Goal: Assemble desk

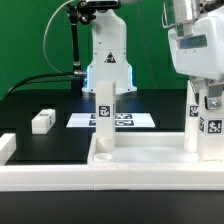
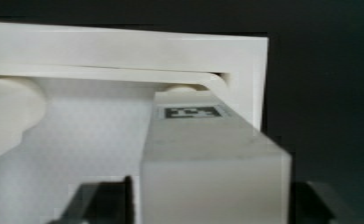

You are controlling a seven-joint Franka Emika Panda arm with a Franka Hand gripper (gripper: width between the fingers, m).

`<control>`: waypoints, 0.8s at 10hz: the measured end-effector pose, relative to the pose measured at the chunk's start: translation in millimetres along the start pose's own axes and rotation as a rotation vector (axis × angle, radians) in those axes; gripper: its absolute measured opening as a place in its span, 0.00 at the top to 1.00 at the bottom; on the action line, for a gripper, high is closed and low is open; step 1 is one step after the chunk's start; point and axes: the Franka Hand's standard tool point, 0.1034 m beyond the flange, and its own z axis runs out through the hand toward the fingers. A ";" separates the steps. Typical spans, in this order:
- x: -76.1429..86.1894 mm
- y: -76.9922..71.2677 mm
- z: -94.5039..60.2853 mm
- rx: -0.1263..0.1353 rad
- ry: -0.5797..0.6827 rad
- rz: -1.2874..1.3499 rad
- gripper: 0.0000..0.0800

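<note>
The two dark fingers (image 2: 94, 205) of the gripper (image 1: 208, 100) are clenched on a held leg post (image 1: 206, 126), one on each side of it. In the wrist view the post runs away from the gripper with its square tag facing the camera. The post stands upright, its lower end at the corner of the tabletop panel (image 1: 150, 158) on the exterior view's right; I cannot tell whether it is seated there. A standing leg post (image 1: 105, 115) rises from the panel's opposite corner. The marker board (image 1: 135, 120) lies flat on the black table (image 1: 60, 140) behind the panel. A loose leg post (image 1: 42, 121) lies on its side well apart from the panel, toward the exterior view's left. The barrier wall (image 1: 40, 175) runs along the panel's near edge.
</note>
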 end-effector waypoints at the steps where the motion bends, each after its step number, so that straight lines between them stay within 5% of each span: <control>1: 0.0 0.0 0.0 0.000 0.000 0.000 0.37; 2: -0.4 -0.1 -0.3 -0.002 0.007 -0.061 0.37; 3: -5.3 -2.7 -1.8 -0.009 0.045 -0.287 0.23; 4: -10.9 -7.0 1.5 0.007 0.057 -0.536 0.20; 8: -18.4 -3.2 4.4 0.002 0.053 -0.799 0.19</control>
